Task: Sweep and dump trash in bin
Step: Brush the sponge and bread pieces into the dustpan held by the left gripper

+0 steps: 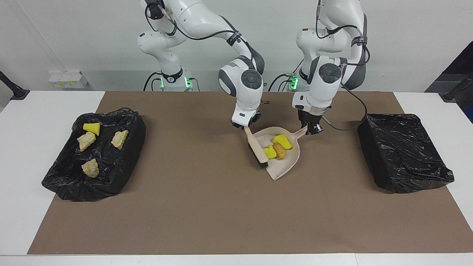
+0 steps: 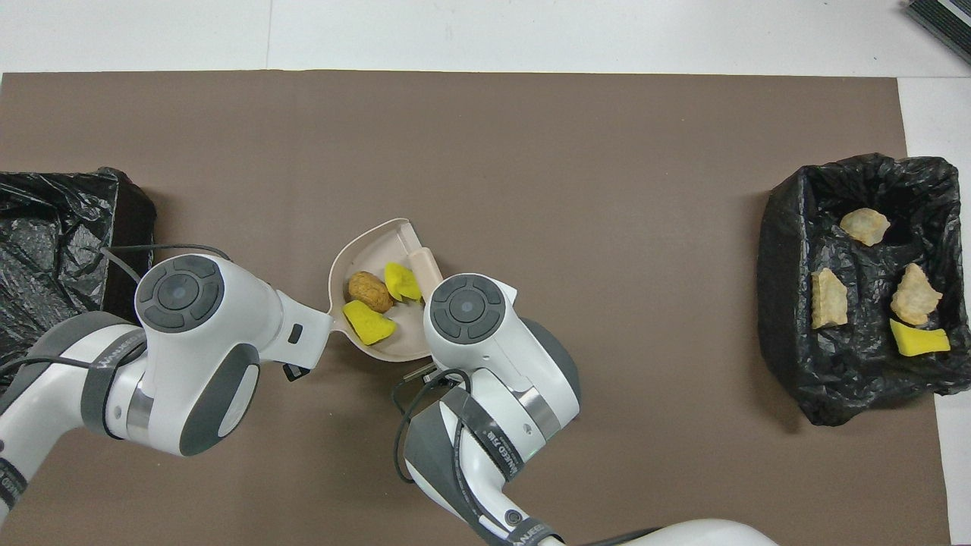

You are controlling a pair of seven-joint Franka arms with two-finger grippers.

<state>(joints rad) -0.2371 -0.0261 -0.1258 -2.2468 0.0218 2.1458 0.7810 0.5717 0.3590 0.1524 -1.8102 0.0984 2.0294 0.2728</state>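
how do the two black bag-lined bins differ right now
The bin at the right arm's end holds trash: three beige chunks and a yellow sponge piece. The bin at the left arm's end shows no trash in either view. The first bin's liner sags open like a tray; the second's looks crumpled and flatter on top. Both are black, plastic-lined and sit on the brown mat.

Beige dustpan (image 2: 379, 345) in the middle with two yellow pieces (image 2: 367, 323) and a brown nugget (image 2: 366, 289), brush (image 2: 422, 263) at its 2 o'clock edge, black bin (image 2: 789, 318) at 3 o'clock
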